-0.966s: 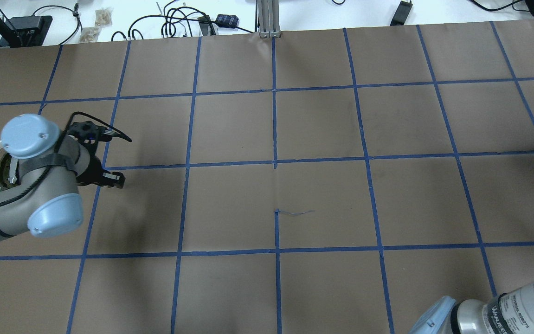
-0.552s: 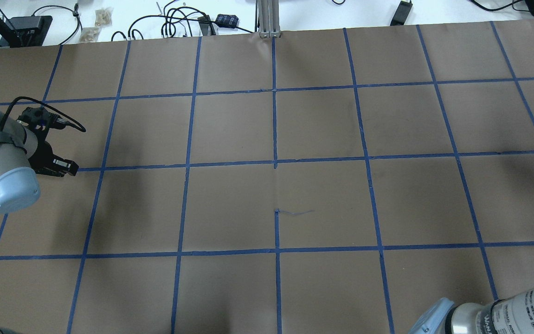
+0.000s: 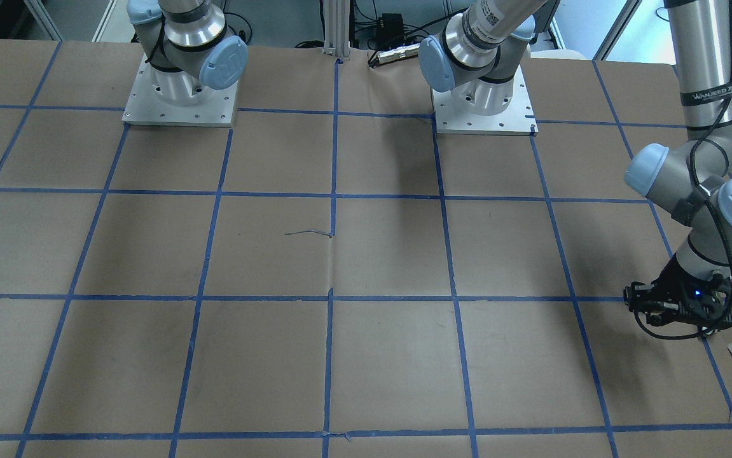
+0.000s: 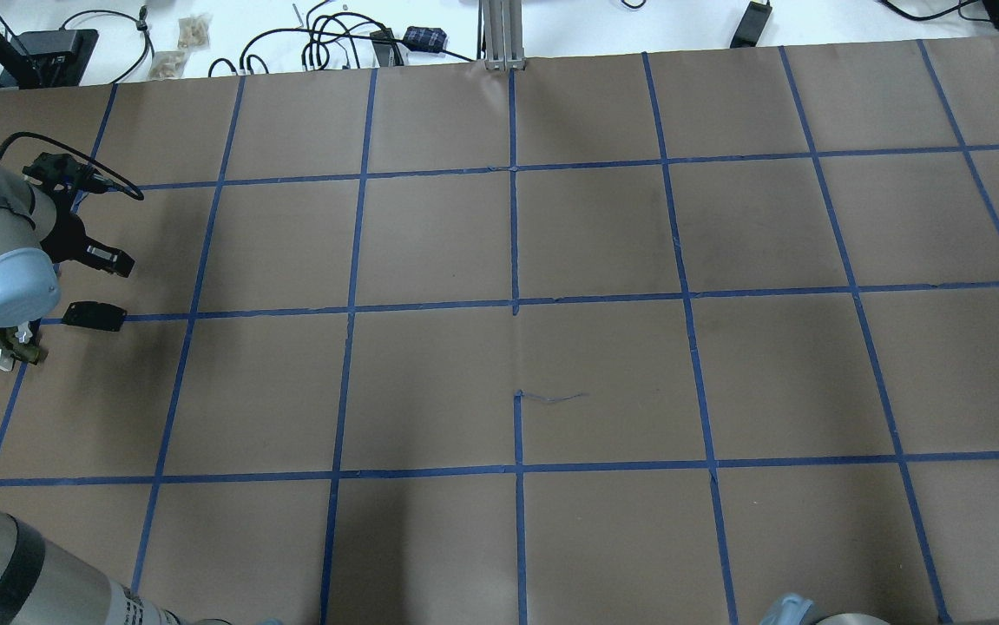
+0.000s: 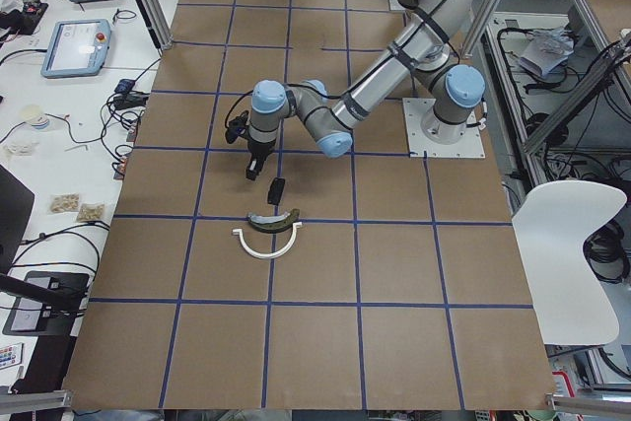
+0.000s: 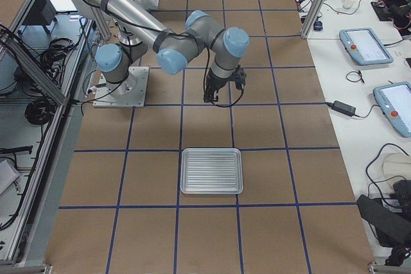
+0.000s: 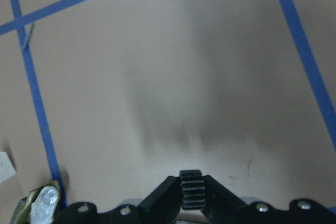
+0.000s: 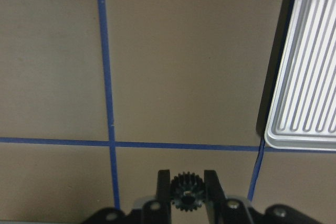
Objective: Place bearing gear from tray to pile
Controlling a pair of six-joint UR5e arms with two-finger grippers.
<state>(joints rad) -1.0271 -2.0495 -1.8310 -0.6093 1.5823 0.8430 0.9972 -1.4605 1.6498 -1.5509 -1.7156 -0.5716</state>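
Brown paper tabletop (image 4: 594,234) with blue tape grid: left claw (image 4: 113,259) reaches the pile (image 4: 13,345) of loose parts.

Overhead, the left claw has swung outward within the last second to hang beside the flat black rectangular plate (image 4: 93,315), so release looks near. Left wrist view: it pinches the tiny black toothed bearing gear (image 7: 190,190). Right wrist view: the right claw (image 8: 187,177) pinches a second black gear (image 8: 185,195), beside the pale silvery ridged tray (image 8: 307,77).

brown blue-taped table (image 4: 603,234) | white chair (image 5: 574,236) | teach pendant (image 6: 366,46) | power adapter (image 4: 751,24)
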